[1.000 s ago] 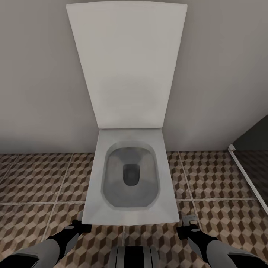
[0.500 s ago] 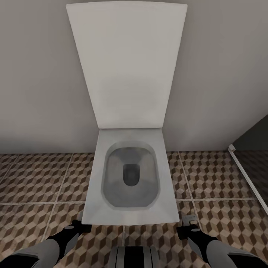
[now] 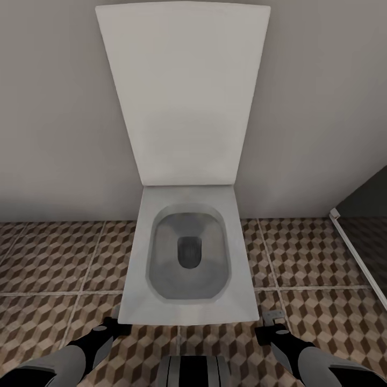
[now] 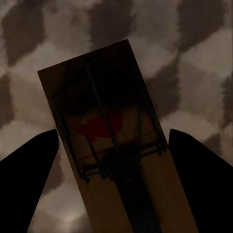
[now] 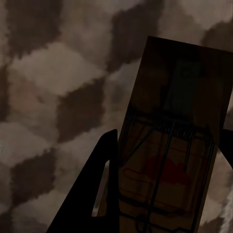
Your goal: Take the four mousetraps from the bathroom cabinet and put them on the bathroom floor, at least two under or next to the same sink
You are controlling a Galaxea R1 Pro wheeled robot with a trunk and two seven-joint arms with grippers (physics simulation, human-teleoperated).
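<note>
A mousetrap [image 4: 116, 145] lies between the two dark fingers of the left tool [image 4: 115, 160] in the left wrist view: a flat brown wooden board with thin dark wire parts and a red spot in its middle. The fingers stand a little apart from the long edges of the board, so I cannot tell if they really press it or only frame it. A second mousetrap [image 5: 170, 145] shows in the right wrist view, and one finger of the right tool [image 5: 167, 184] lies close along its edge; the other finger is almost out of the picture, so here too the grip cannot be told. Behind both boards is the bathroom floor [image 3: 48, 258] with its cube pattern.

Such a trap is, I judge, light and stiff, and the wood is not slippery. The wire parts are thin and could bend or snap shut, so the hold should be on the two long wooden edges, away from the spring.

In the head view both tools are low, at the two front corners of a white toilet [image 3: 185, 252] with its lid up against the pale wall [image 3: 54, 107]. A dark glass panel [image 3: 365, 215] stands at the right.
</note>
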